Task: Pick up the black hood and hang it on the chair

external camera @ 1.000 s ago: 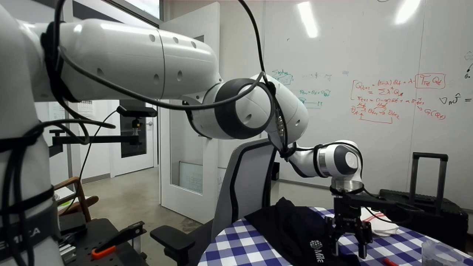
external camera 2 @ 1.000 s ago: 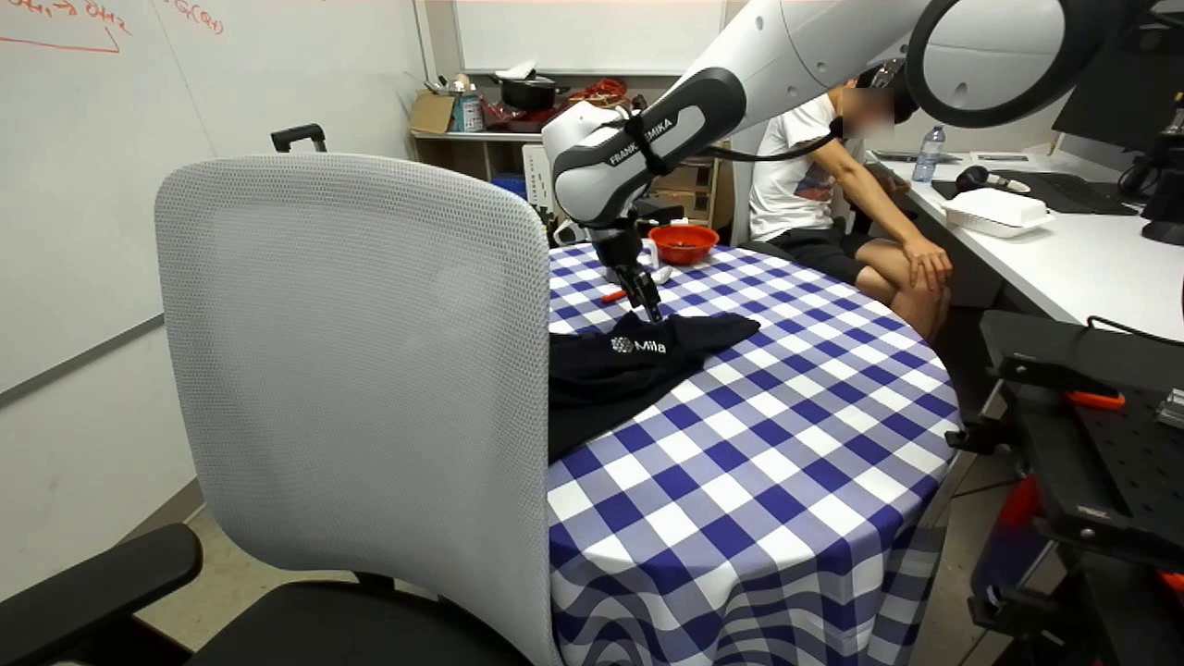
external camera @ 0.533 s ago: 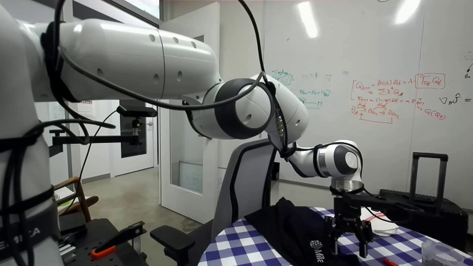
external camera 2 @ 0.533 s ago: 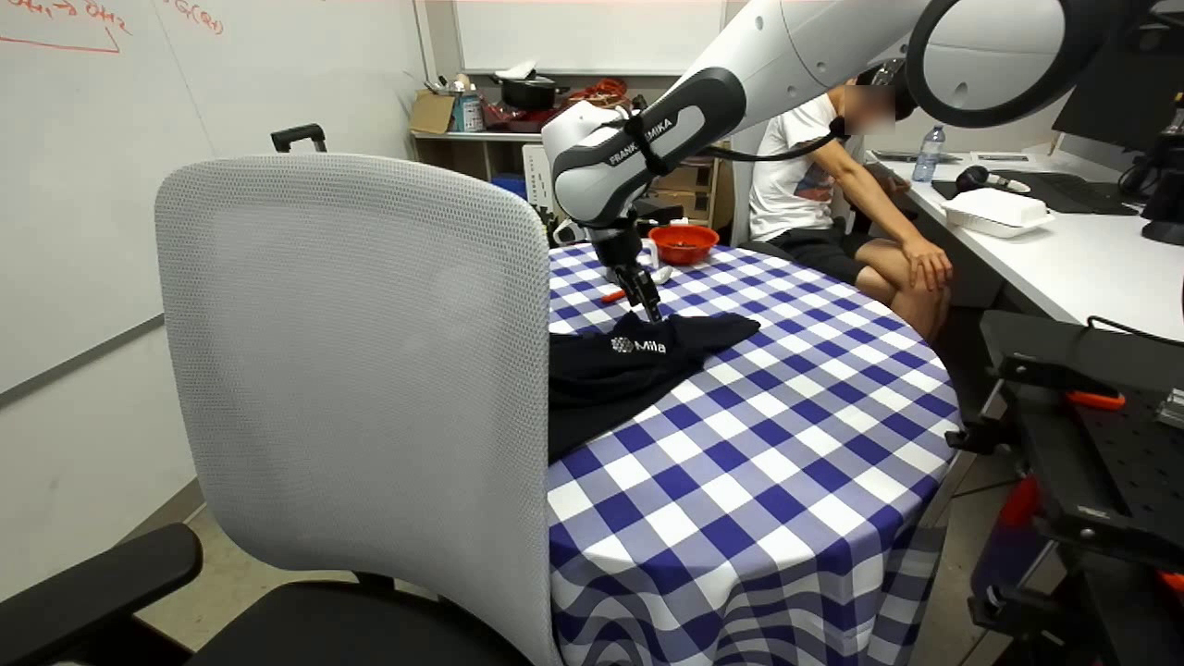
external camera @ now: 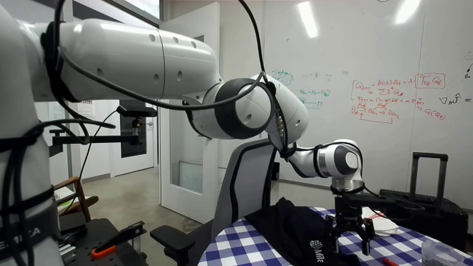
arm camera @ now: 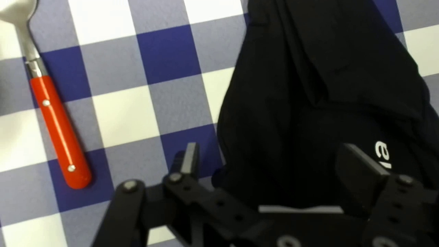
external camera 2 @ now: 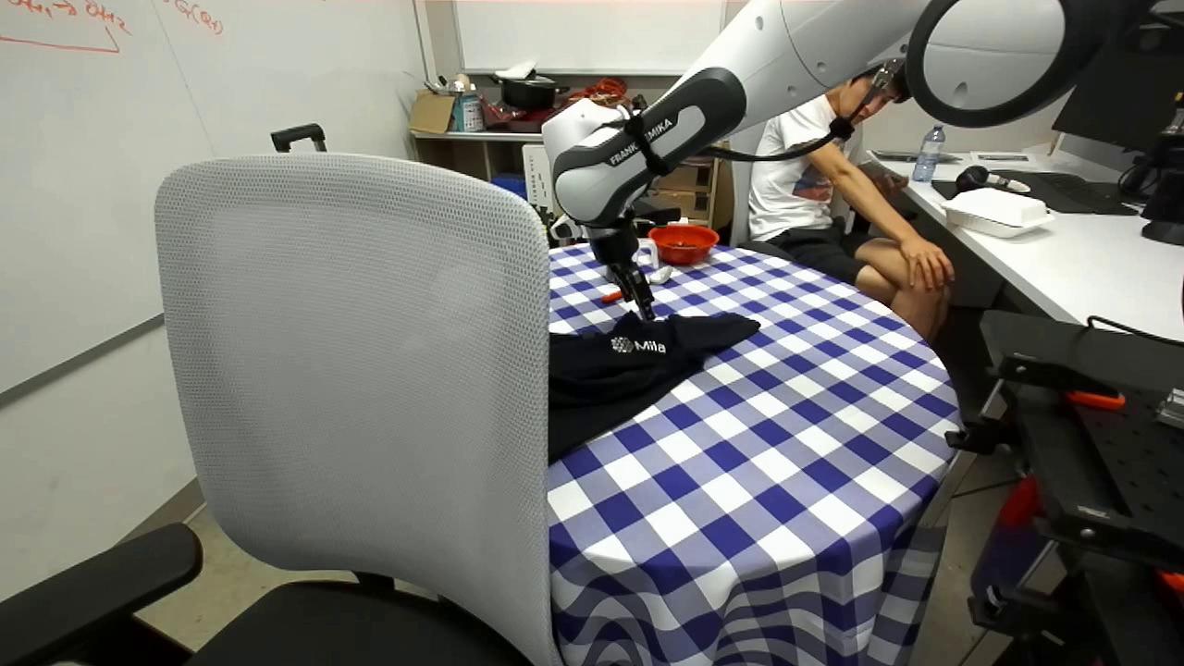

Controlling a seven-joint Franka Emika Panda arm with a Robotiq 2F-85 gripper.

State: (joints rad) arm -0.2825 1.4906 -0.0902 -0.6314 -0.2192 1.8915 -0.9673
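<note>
End effector (external camera: 351,246) downward, jaws apart

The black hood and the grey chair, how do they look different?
The black hood lies wrinkled on the checked tablecloth; the chair stands upright beside it. The black hood is floppy cloth with white "Mila" lettering; the chair has a plain, curved grey mesh back. Both have something dark: the chair's seat is dark too.
</note>
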